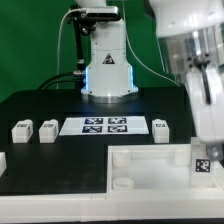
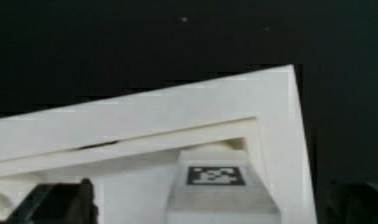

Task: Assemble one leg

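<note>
The leg [image 1: 201, 160] stands upright at the tray part's [image 1: 140, 168] corner on the exterior view's right, its long axis vertical and its tag facing the exterior camera. In the wrist view the same leg [image 2: 212, 178] sits inside the tray's [image 2: 204, 105] corner angle, tag up toward that camera. Judging by this, it stands vertical so its lower end can enter the corner socket; whether it is already seated I cannot tell. The gripper [image 1: 203, 135] comes down onto it from above and appears open, though the fingertips [image 2: 61, 202] are only dimly visible. Beyond the tray lie the marker board [image 1: 105, 125] and three more legs: two [image 1: 22, 130] [image 1: 46, 129] toward the exterior view's left, one [image 1: 161, 127] right of the board.
</note>
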